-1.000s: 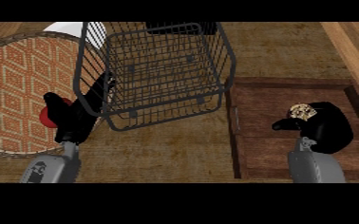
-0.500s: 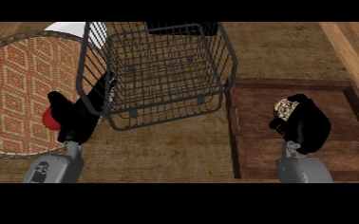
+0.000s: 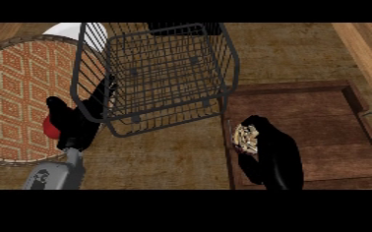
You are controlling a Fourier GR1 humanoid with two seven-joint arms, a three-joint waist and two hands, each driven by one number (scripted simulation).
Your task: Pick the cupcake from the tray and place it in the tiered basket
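Over on the left, a round woven mat (image 3: 25, 103) lies on the worktop (image 3: 167, 157), with a white plate (image 3: 69, 31) peeking out behind it. The left hand (image 3: 69, 123) sits at the mat's right edge, dark fingers pointing up and relaxed, nothing clearly clamped in them; a small red thing (image 3: 48, 126) shows just beside it, too hidden to name. That hand looks parked, no part in the job.

Centre stage, the wire basket (image 3: 156, 73), black, open at the top, and as far as the view shows, nothing in it yet.

Now to the right: the dark wooden tray (image 3: 320, 113), and at its left rim the right hand (image 3: 272, 155). Its fingers are curled round the cupcake (image 3: 245, 138), which shows as a pale patch on the hand's left side. So the cupcake is in the hand, at the tray's left edge, between tray and basket, near the basket's lower right corner but apart from it.

The score, then: step 1, the pick, looks done. Whether the cupcake is fully clear of the tray's rim I cannot tell. Left to do: carry it up and leftward over the basket's rim, lower it in, spread the fingers. Roughly halfway, I'd judge.
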